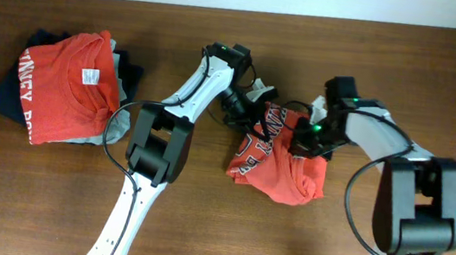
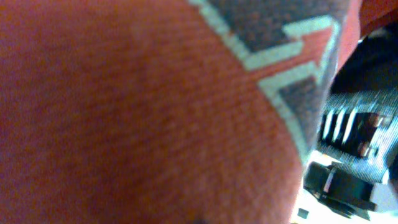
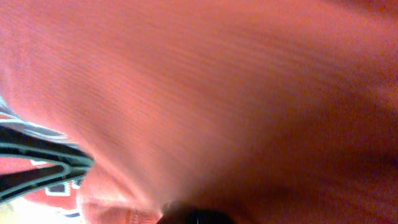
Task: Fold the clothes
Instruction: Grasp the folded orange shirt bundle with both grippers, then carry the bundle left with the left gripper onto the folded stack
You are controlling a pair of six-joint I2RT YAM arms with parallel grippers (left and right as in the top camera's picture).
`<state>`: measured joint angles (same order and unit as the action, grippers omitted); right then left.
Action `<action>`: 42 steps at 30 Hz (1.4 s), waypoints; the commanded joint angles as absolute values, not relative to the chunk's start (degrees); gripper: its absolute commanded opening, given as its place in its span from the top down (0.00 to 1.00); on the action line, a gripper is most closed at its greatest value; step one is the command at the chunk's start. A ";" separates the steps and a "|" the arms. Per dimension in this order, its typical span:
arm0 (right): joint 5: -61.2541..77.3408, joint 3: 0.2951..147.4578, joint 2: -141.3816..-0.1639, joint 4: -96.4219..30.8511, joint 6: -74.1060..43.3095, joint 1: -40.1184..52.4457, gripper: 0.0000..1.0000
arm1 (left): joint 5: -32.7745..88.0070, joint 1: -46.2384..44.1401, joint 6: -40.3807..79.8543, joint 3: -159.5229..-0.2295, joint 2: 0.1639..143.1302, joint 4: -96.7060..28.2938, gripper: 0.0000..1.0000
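The orange-red T-shirt (image 1: 279, 173) lies crumpled in the middle of the frame, bunched between the two arms and well apart from the folded stack (image 1: 63, 90) at upper left. The right jaws are clenched, seemingly on the shirt's upper right edge. The left jaws, at its upper left edge, have some cloth (both wrist views are filled with orange fabric). The risk is a pinch through several layers, so a lift raises a wad rather than one hem. If either side slips, the shirt would probably drop onto the surface (image 1: 26, 207) twisted.
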<state>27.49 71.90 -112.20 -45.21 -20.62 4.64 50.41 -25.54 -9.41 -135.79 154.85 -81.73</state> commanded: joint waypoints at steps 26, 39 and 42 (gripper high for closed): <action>25.93 74.32 -95.07 -50.41 -18.55 -6.02 0.95 | 29.52 19.38 -9.85 -153.62 133.53 -96.73 0.99; 25.93 74.32 -95.07 -50.06 -20.49 -6.02 0.95 | 24.60 32.58 -12.91 -129.40 135.15 -85.43 0.51; 25.89 74.32 -95.07 -50.19 -20.43 -6.02 0.85 | 24.60 33.54 -11.77 -126.39 135.15 -83.64 0.13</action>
<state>26.44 73.82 -95.53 -50.15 -20.12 -6.24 25.91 32.16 -11.97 -129.03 134.58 -84.25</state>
